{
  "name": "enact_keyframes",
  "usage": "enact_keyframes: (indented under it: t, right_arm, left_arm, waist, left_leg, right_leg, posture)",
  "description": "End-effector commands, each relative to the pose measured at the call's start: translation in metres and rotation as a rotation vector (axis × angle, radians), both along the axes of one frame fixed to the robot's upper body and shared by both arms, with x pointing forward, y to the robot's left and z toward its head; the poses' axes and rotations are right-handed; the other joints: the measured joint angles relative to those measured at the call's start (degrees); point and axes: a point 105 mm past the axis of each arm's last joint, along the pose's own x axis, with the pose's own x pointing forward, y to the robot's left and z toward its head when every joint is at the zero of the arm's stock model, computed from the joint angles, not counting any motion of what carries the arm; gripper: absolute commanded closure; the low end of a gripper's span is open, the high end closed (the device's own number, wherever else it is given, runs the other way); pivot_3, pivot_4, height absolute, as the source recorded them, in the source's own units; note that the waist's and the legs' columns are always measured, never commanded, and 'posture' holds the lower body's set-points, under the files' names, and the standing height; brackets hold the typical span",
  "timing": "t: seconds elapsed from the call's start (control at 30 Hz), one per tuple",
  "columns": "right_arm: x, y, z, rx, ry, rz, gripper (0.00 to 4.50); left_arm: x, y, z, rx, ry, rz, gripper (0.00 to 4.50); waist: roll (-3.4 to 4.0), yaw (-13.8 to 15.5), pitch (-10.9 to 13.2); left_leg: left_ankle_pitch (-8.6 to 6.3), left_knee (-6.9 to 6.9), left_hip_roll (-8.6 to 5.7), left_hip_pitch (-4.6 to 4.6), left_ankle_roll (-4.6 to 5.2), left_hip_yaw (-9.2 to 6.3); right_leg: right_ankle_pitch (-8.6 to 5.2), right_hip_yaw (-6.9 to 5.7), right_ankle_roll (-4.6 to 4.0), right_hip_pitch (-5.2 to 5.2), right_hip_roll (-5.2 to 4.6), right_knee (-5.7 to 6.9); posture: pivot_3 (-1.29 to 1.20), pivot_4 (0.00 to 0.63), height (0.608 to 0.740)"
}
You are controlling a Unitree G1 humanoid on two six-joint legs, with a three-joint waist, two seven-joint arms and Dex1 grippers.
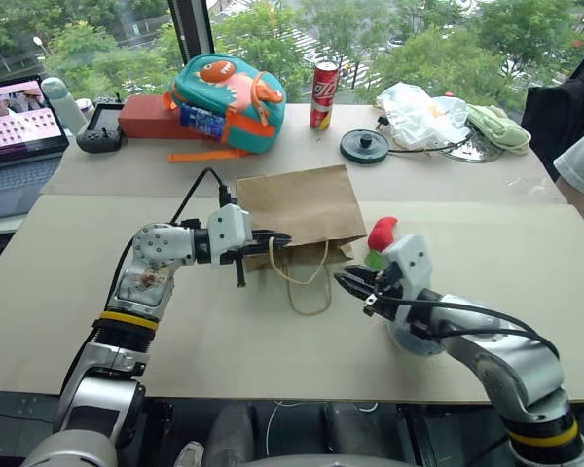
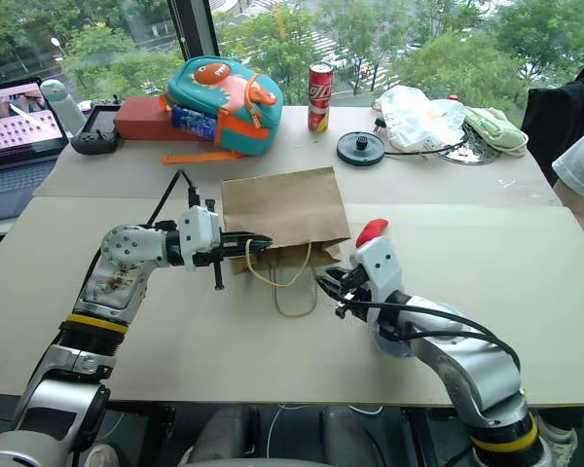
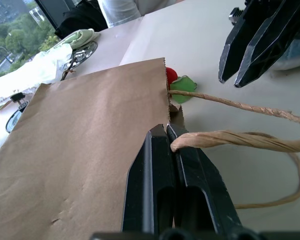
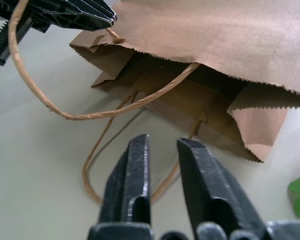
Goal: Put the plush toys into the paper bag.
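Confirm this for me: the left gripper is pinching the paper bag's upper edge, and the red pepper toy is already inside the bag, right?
Not quite. The left gripper does pinch the paper bag at its edge, but the left eye view shows the red pepper toy lying on the table beside the bag.

light: bright, even daylight
source: windows [image 1: 273, 29] behind the far edge of the table [image 1: 526, 292]
shadows: soft and short; faint one under the paper bag [image 1: 302, 204], darker inside its open mouth in the right wrist view
glare: trees outside slightly washed out; sheen on the red can [image 1: 323, 94]
blur: none in the head views
focus: wrist views soft on nearest fingers [image 3: 160, 190], background soft too
distortion: mild bowing at table edges
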Motion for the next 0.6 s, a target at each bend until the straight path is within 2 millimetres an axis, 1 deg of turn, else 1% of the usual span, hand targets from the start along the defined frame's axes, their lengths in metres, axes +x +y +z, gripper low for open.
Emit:
enact_keyframes:
  t: [0.03, 0.13, 0.2, 0.3, 0.4, 0.53, 0.6]
  right_arm:
    - [0.016, 0.001, 0.005, -0.021, -0.076, -0.058, 4.46]
    - [0.028, 0.002, 0.000, -0.034, -0.088, -0.109, 4.46]
    - [0.032, 0.004, 0.000, -0.023, -0.092, -0.120, 4.46]
    - [0.045, 0.014, 0.002, 0.018, -0.116, -0.149, 4.46]
    - [0.059, 0.020, 0.005, 0.038, -0.150, -0.196, 4.46]
    - [0.066, 0.038, -0.011, 0.014, -0.114, -0.190, 4.46]
    - [0.068, 0.039, -0.020, -0.014, -0.092, -0.201, 4.46]
  left_arm:
    - [0.003, -0.001, 0.031, -0.097, -0.021, -0.002, 4.50]
    - [0.005, -0.001, 0.037, -0.121, -0.002, -0.002, 4.50]
    - [0.005, -0.001, 0.039, -0.128, 0.004, -0.001, 4.50]
    - [0.006, -0.003, 0.043, -0.143, 0.018, -0.007, 4.50]
    - [0.005, -0.005, 0.043, -0.145, 0.029, -0.014, 4.50]
    - [0.005, -0.008, 0.046, -0.154, 0.032, -0.018, 4.50]
    - [0.005, -0.009, 0.049, -0.166, 0.035, -0.015, 4.50]
  waist:
    - [0.00, 0.00, 0.00]
    - [0.00, -0.01, 0.00]
    - [0.00, -0.01, 0.00]
    - [0.00, -0.16, 0.00]
    - [0.01, -0.32, 0.00]
    - [0.01, -0.33, 0.00]
    - [0.01, -0.34, 0.01]
  left_leg:
    - [0.00, 0.00, 0.00, -0.01, 0.00, 0.00]
    - [0.00, 0.00, -0.01, -0.02, 0.00, 0.00]
    - [0.00, 0.00, -0.01, -0.02, 0.00, 0.00]
    - [-0.01, -0.02, 0.00, -0.06, 0.01, -0.01]
    - [-0.01, -0.01, 0.00, -0.05, 0.01, -0.01]
    - [-0.01, -0.03, 0.00, -0.06, 0.01, -0.01]
    - [-0.01, -0.04, -0.01, -0.09, 0.01, -0.01]
  right_leg:
    - [0.00, 0.00, 0.00, 0.00, 0.00, 0.00]
    - [0.00, 0.00, 0.00, -0.01, 0.00, -0.02]
    - [0.00, 0.00, 0.00, -0.01, 0.00, -0.02]
    - [-0.01, 0.00, 0.00, -0.04, 0.01, -0.02]
    - [-0.01, 0.03, 0.00, -0.07, 0.03, 0.02]
    - [-0.01, 0.03, 0.00, -0.06, 0.02, 0.00]
    - [-0.01, 0.03, -0.01, -0.07, 0.02, -0.02]
  posture:
    - [0.00, 0.150, 0.733]
    - [0.00, 0.150, 0.733]
    - [0.00, 0.150, 0.733]
    - [0.00, 0.150, 0.733]
    - [0.00, 0.150, 0.733]
    - [0.00, 0.150, 0.733]
    - [0.00, 0.150, 0.733]
